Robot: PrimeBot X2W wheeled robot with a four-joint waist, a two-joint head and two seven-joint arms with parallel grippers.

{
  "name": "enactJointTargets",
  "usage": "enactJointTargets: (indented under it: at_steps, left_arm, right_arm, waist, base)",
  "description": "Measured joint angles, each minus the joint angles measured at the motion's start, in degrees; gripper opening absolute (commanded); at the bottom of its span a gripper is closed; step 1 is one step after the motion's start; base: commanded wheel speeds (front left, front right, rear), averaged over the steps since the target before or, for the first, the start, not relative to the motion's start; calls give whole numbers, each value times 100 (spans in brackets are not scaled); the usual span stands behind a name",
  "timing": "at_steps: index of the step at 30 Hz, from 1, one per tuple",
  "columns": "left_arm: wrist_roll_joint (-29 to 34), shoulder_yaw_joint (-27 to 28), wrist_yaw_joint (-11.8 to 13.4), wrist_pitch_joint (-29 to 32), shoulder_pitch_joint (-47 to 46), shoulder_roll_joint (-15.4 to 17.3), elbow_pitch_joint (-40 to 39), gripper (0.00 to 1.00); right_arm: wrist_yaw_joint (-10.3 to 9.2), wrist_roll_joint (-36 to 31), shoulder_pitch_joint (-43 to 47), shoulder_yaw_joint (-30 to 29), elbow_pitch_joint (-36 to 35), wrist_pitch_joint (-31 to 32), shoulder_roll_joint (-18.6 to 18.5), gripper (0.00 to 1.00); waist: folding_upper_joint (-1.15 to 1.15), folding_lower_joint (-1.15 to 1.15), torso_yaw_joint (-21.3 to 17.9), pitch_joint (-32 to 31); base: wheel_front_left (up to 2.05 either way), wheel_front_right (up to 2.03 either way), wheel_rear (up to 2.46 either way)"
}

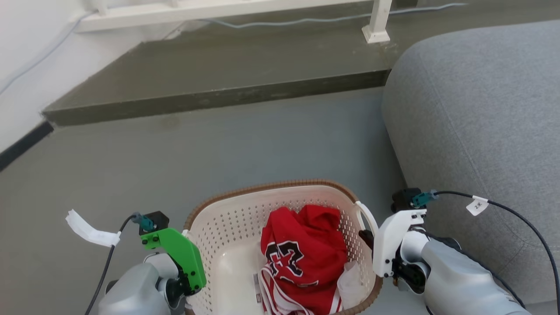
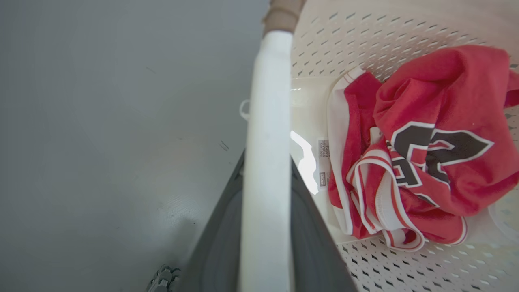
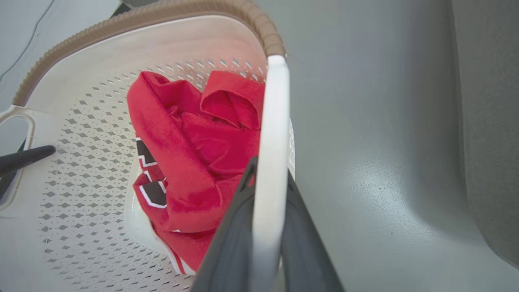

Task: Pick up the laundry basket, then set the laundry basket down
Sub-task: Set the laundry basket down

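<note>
The laundry basket, cream and perforated with a brown woven rim, sits low in the middle of the head view with a red jersey bunched inside. On its left side, under the green mount, my left gripper is shut on the white left handle. My right gripper, under the white mount, is shut on the white right handle. Whether the basket touches the floor cannot be told. One left finger shows at the far handle in the right wrist view.
A grey sofa rises close on the right of the basket. Bare grey floor stretches ahead up to a dark raised step, where a white furniture leg stands. A black cable trails over the sofa.
</note>
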Motion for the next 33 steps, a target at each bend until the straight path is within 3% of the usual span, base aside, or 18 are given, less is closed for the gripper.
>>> enactJointTargets:
  at_steps: [33]
  left_arm:
    - [259, -134, 456, -1187, -1265, -10, -424, 0]
  right_arm:
    - [1, -71, -1227, 18, -326, -1044, -391, 0]
  waist:
    - [0, 1, 186, 2177]
  base:
    - [0, 0, 0]
